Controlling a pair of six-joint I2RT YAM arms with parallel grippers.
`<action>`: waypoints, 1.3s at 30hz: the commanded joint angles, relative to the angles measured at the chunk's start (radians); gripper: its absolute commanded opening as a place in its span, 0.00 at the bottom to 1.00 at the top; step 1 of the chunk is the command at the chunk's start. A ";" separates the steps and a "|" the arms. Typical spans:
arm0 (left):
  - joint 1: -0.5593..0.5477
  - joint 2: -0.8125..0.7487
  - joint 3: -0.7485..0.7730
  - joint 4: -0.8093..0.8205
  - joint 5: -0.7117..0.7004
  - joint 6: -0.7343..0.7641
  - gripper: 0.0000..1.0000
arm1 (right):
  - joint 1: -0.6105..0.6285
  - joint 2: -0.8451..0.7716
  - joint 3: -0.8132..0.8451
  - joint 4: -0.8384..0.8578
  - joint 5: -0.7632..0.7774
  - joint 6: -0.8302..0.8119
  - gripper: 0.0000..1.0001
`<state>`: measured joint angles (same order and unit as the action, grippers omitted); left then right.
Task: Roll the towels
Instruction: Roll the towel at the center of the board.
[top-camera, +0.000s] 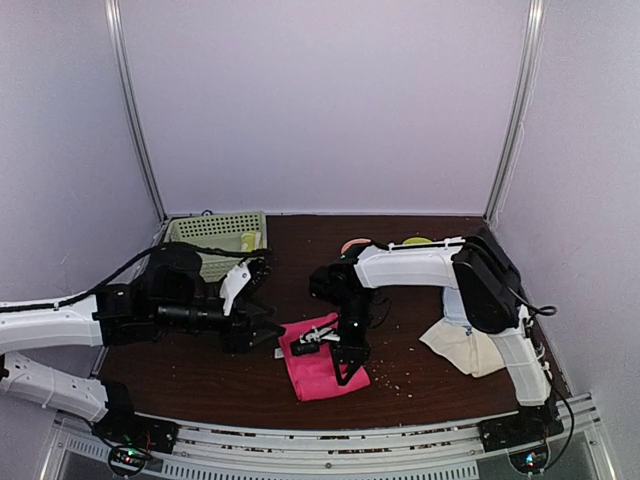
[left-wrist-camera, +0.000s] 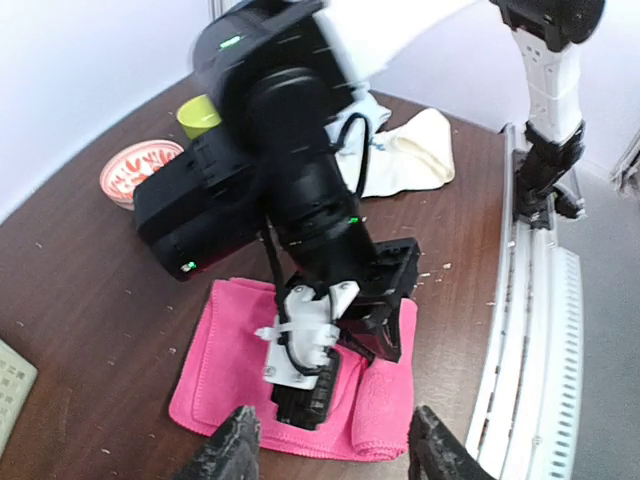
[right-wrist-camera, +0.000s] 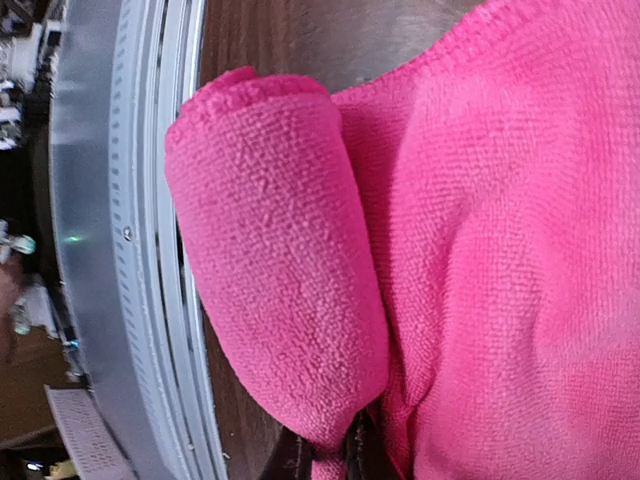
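Right hand (right-wrist-camera: 330, 458) first: jaws nipped tight on the end of a plump roll (right-wrist-camera: 280, 250) along the pink towel's (right-wrist-camera: 500, 250) near edge. It's fuzzy microfibre with a dense pile, and the rest lies flat with soft creases. Left hand (left-wrist-camera: 332, 447) hangs at the towel's left side, black fingertips (left-wrist-camera: 235, 440) spread wide, nothing between them. The towel sits mid-way along the near edge of the dark wood-grain surface (top-camera: 420, 400), crumbs scattered about, and the ribbed metal rail (left-wrist-camera: 530, 330) runs just beside the roll. Toward the right edge, a cream towel (top-camera: 465, 350) lies crumpled. A green lattice basket (top-camera: 215, 235) fills the far left corner. A red-patterned bowl (left-wrist-camera: 140, 170) and a yellow-green cup (left-wrist-camera: 200, 115) sit along the far edge, with open wood before them.
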<state>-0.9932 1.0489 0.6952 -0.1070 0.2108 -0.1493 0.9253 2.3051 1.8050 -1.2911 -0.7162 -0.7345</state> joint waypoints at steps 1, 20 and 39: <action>-0.171 0.093 0.086 -0.032 -0.206 0.130 0.51 | -0.077 0.188 0.116 -0.066 0.052 0.033 0.00; -0.316 0.829 0.468 -0.271 -0.425 0.359 0.36 | -0.085 0.187 0.084 -0.051 0.038 0.061 0.00; -0.320 0.848 0.419 -0.280 -0.502 0.336 0.41 | -0.084 0.158 0.057 -0.022 0.009 0.069 0.01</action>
<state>-1.3193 1.8732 1.1404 -0.3511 -0.2516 0.1848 0.8455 2.4229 1.9045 -1.4029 -0.8692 -0.6716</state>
